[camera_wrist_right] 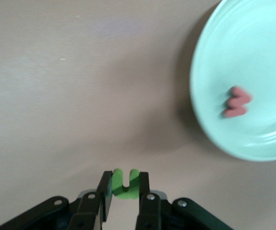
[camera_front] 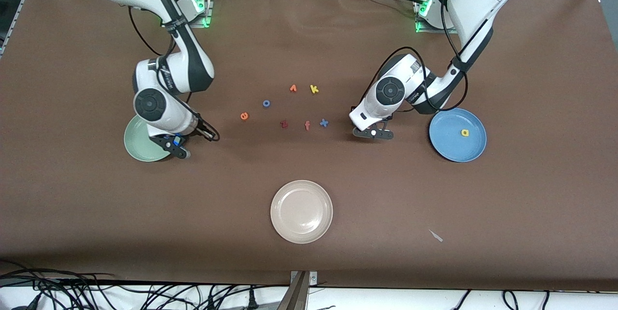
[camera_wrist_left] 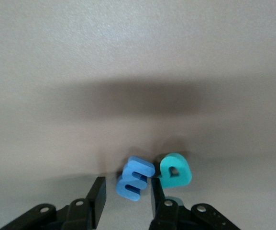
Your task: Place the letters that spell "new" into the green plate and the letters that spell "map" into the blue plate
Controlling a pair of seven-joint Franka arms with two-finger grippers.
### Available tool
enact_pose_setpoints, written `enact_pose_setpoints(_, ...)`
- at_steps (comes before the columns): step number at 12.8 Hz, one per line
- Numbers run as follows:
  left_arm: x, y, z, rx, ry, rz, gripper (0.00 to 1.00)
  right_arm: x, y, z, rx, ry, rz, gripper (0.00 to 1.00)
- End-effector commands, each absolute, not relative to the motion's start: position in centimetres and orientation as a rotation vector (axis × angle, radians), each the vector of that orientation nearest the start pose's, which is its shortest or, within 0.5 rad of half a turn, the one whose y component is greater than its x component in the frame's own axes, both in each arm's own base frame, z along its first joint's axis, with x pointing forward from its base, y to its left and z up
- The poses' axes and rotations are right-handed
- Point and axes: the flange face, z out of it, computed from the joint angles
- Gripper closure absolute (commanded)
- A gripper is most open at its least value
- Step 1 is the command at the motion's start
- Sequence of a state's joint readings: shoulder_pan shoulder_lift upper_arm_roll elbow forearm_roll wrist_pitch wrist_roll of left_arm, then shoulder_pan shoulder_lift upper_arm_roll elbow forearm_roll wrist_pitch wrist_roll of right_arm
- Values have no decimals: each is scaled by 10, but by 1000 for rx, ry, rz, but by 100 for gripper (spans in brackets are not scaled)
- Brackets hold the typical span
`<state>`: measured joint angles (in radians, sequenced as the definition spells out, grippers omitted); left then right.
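My right gripper (camera_wrist_right: 126,188) is shut on the green n (camera_wrist_right: 126,183), low over the table right beside the green plate (camera_wrist_right: 271,43). A pinkish-red w (camera_wrist_right: 237,102) lies in that plate (camera_front: 137,148). My left gripper (camera_wrist_left: 127,200) stands open on the table with the blue m (camera_wrist_left: 135,178) tilted between its fingers. The teal p (camera_wrist_left: 174,170) lies just outside one finger (camera_wrist_left: 157,194). In the front view this gripper (camera_front: 372,133) hides both letters. The yellow a (camera_front: 464,132) lies in the blue plate (camera_front: 451,153). The orange e (camera_front: 244,116) lies on the table between the arms.
Mid-table lie a blue o (camera_front: 266,103), an orange-red letter (camera_front: 293,88), a yellow k (camera_front: 314,89), a dark red z (camera_front: 284,124), a salmon f (camera_front: 307,125) and a blue x (camera_front: 324,122). A cream-white plate (camera_front: 301,230) sits nearer the camera. A pale scrap (camera_front: 436,235) lies near it.
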<state>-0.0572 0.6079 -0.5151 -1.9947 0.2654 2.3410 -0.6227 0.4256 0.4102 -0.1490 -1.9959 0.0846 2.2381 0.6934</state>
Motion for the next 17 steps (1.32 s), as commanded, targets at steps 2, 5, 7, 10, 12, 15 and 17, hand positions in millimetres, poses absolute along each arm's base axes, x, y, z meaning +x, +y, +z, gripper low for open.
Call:
enact_pose_setpoints(2, 502, -304, 162, -3110, 139, 301, 54, 529, 106, 243, -3184, 455, 175, 100)
enact_pose_setpoints(5, 502, -305, 162, -3111, 138, 299, 54, 529, 50, 241, -3211, 203, 132, 100)
enact_pose_setpoints(7, 502, -307, 163, -3113, 142, 293, 62, 534, 21, 236, -3223, 103, 116, 99)
enact_pose_setpoints(10, 508, -310, 168, -3123, 133, 274, 62, 537, 18, 228, -3221, 159, 118, 0)
enact_pose_setpoints(12, 508, -312, 167, -3124, 136, 274, 62, 542, 27, 235, -3214, 254, 117, 0)
enact_pose_setpoints(15, 508, -312, 167, -3124, 138, 274, 84, 548, 81, 249, -3159, 463, 174, 0)
enact_pose_setpoints(17, 509, -310, 168, -3123, 134, 274, 94, 545, 119, 247, -3124, 585, 162, 0)
